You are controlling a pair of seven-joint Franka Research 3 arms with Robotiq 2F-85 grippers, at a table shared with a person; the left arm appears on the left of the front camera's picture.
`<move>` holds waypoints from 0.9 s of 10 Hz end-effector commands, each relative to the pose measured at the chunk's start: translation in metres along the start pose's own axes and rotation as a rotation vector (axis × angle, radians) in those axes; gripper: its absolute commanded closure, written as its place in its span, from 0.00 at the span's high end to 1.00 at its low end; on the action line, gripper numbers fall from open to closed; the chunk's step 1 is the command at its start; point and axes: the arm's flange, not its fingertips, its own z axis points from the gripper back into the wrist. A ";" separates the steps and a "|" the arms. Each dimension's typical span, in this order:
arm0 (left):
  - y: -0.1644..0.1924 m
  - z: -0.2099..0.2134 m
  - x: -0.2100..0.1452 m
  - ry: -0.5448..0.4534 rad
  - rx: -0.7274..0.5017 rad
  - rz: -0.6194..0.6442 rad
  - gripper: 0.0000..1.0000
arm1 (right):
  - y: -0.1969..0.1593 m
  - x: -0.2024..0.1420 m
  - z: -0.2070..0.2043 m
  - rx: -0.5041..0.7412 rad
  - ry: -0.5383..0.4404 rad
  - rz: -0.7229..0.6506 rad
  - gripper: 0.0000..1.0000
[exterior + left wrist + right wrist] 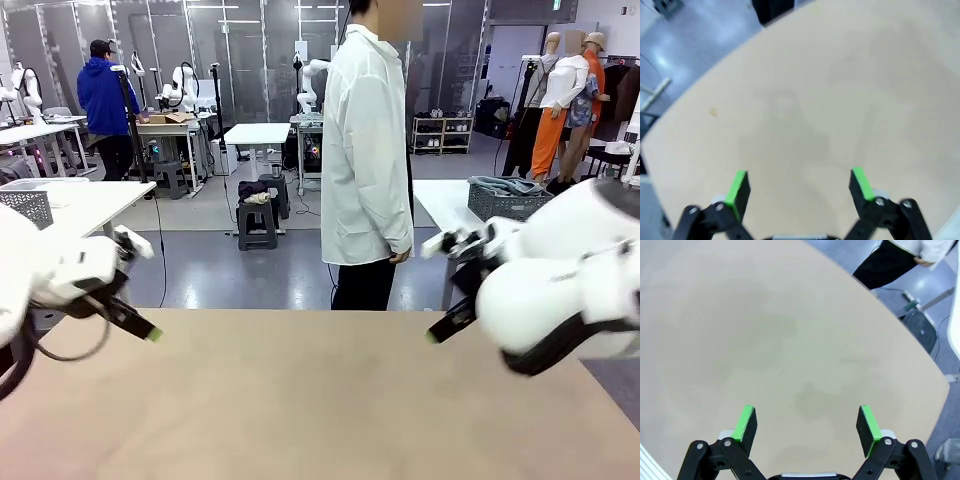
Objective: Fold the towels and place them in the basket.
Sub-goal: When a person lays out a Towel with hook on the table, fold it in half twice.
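Tan table [320, 420] is overhung at either side by left gripper [800, 182] and right gripper [807, 422], fingers held wide apart in apparent readiness, a person [365, 150] standing beyond its far edge.

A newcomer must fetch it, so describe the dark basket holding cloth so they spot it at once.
Find the person in the white coat across the table. On the white side table to the robot's right of them sits the dark mesh basket. Grey-blue cloth is heaped on it, unlike the paler crate at far left.
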 end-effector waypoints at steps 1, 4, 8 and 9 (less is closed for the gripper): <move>0.056 0.046 0.000 -0.095 -0.063 -0.015 1.00 | -0.052 -0.028 0.048 0.024 -0.056 -0.009 1.00; 0.119 0.116 0.014 -0.194 -0.094 -0.083 1.00 | -0.112 -0.036 0.124 0.065 -0.115 0.057 1.00; 0.151 0.218 0.002 -0.204 -0.066 -0.124 1.00 | -0.132 -0.053 0.237 0.035 -0.142 0.080 1.00; 0.158 0.238 -0.002 -0.215 -0.065 -0.137 1.00 | -0.135 -0.055 0.266 0.006 -0.155 0.077 1.00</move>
